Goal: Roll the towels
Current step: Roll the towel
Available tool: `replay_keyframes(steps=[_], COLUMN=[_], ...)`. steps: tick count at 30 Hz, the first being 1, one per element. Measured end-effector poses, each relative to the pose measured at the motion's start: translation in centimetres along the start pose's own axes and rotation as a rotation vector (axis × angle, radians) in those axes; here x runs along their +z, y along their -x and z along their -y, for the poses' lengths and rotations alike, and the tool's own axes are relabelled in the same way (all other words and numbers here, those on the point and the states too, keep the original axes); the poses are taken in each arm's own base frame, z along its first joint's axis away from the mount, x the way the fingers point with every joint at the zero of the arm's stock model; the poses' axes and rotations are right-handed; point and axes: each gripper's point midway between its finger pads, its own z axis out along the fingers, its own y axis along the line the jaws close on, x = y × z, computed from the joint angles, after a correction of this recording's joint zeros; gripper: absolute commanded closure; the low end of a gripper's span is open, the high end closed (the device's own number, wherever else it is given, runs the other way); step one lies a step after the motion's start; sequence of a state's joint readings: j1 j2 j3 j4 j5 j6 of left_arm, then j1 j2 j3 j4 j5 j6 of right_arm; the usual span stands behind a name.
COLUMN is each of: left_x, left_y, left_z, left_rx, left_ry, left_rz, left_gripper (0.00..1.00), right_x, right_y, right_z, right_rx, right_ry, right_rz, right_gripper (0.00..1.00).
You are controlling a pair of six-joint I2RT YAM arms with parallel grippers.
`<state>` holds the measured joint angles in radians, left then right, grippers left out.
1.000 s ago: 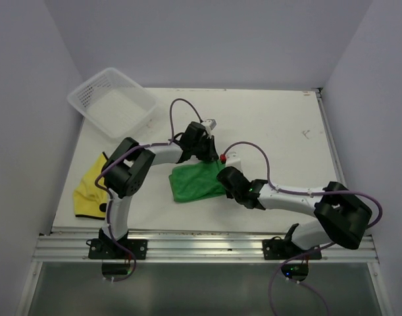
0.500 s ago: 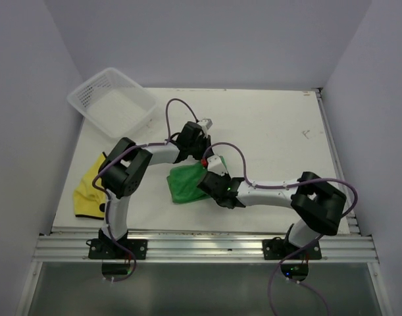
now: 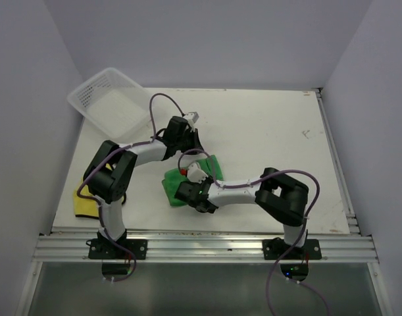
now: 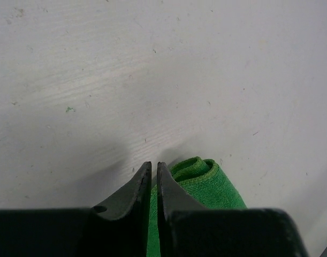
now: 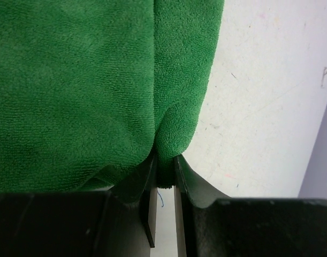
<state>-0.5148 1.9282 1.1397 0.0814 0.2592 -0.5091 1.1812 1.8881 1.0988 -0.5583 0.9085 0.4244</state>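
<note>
The green towel (image 3: 171, 179) lies mostly flat but partly rolled in the middle of the table, between my two grippers. My left gripper (image 3: 194, 151) is at its far edge, shut but empty just above the green towel (image 4: 206, 184), and a curled roll end shows just right of the left gripper's (image 4: 154, 167) fingertips. At the towel's near side, my right gripper (image 3: 181, 191) is shut on a fold of the green towel (image 5: 72, 91), which is pinched between the right gripper's (image 5: 164, 163) fingertips. The yellow towel (image 3: 82, 203) lies at the left table edge, partly hidden behind my left arm.
A white mesh basket (image 3: 112, 99) stands tilted at the back left corner, overhanging the table. The side walls close in on the left and right. My right arm's forearm stretches low across the front middle of the table.
Both grippers have moved left, the right one with the green towel's edge in it. The towel is still mostly flat and about as wide as before.
</note>
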Motion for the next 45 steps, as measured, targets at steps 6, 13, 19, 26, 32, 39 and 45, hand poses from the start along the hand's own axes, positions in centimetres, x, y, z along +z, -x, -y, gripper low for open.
replay_keyframes(steps=[6, 13, 19, 26, 32, 39, 45], left_x=[-1.6, -3.3, -4.9, -5.8, -5.8, -5.2, -4.0], left_y=[1.4, 2.0, 0.5, -0.6, -1.7, -3.3, -4.9], left_z=[-0.4, 0.3, 1.4, 5.4, 8.1, 9.4, 9.8], left_rx=[0.011, 0.025, 0.035, 0.101, 0.141, 0.152, 0.144], left_ry=[0.012, -0.003, -0.054, -0.19, -0.281, -0.334, -0.36], left_rz=[0.033, 0.052, 0.032, 0.021, 0.002, -0.031, -0.071], left_gripper=[0.88, 0.88, 0.88, 0.88, 0.88, 0.88, 0.88], right_x=[-0.2, -0.2, -0.1, 0.0, 0.1, 0.2, 0.2], right_y=[0.1, 0.2, 0.2, 0.3, 0.2, 0.2, 0.2], right_z=[-0.6, -0.9, -1.1, -1.2, -1.4, -1.5, -1.5], right_rx=[-0.143, -0.251, -0.32, -0.369, -0.431, -0.483, -0.512], right_ry=[-0.078, -0.122, -0.134, -0.14, -0.155, -0.177, -0.184], right_rz=[0.006, -0.001, -0.02, -0.031, -0.047, -0.05, -0.06], right_gripper=[1.0, 1.0, 1.0, 1.0, 1.0, 1.0, 1.0])
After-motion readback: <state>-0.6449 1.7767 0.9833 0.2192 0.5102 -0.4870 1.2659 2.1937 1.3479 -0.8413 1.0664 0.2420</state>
